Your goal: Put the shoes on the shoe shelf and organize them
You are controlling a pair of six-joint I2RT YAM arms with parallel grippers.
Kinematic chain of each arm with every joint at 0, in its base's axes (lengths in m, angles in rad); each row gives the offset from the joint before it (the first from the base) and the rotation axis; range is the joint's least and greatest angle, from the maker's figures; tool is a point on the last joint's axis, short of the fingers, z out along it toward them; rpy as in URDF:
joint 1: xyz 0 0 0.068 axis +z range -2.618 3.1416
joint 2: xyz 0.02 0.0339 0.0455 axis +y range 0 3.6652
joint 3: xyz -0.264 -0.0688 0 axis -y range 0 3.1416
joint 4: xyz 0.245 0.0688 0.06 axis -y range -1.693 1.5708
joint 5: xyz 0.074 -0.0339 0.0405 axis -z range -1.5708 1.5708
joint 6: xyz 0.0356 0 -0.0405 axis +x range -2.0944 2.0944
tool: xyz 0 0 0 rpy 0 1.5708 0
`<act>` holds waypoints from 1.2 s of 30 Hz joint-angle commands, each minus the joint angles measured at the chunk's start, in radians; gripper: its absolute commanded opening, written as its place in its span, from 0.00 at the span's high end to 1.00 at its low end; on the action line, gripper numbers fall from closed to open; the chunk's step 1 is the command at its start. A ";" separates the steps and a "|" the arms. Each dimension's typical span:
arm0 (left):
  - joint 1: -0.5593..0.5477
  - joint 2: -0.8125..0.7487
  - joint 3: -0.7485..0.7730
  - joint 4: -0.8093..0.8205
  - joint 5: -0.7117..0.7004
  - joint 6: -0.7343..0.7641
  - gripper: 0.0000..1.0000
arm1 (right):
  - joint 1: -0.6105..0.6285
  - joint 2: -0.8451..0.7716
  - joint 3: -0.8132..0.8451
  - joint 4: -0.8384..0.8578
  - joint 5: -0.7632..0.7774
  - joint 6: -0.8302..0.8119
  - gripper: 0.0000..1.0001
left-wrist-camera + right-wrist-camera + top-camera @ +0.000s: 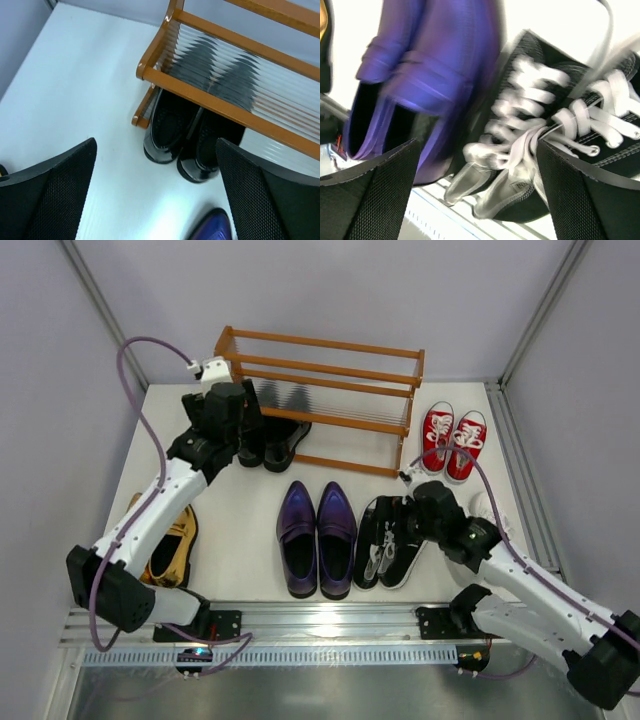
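Top external: the shoe shelf (320, 400) stands at the table's (240, 540) far side. The glossy black dress shoes (285, 445) sit under its lowest tier at the left end, leaving room alongside.

Left wrist: the left gripper (156, 165) hangs spread and empty above that pair.

Right wrist: the right gripper (476, 165), also spread, holds nothing over the black-and-white sneakers (560, 135) beside a purple loafer (420, 75). Those sneakers are probably the next pick.

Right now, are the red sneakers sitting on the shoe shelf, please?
No, the red sneakers stand on the table beside the shoe shelf.
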 commanded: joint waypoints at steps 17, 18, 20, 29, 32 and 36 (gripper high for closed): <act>-0.011 -0.466 -0.158 -0.477 0.130 -0.279 0.00 | 0.682 0.790 0.692 -0.342 0.580 0.339 0.03; -0.012 -0.484 -0.170 -0.485 0.133 -0.276 0.00 | 0.696 0.800 0.696 -0.351 0.582 0.374 0.03; -0.012 -0.504 -0.189 -0.488 0.136 -0.270 0.00 | 0.703 0.828 0.695 -0.355 0.582 0.419 0.01; -0.011 -0.552 -0.238 -0.494 0.152 -0.261 0.00 | 0.716 0.900 0.568 -0.155 0.441 0.434 0.63; -0.011 -0.558 -0.245 -0.496 0.155 -0.256 0.00 | 0.719 0.917 0.566 -0.154 0.434 0.442 0.92; -0.012 -0.561 -0.249 -0.503 0.159 -0.250 0.00 | 0.723 0.888 0.569 -0.208 0.471 0.459 0.96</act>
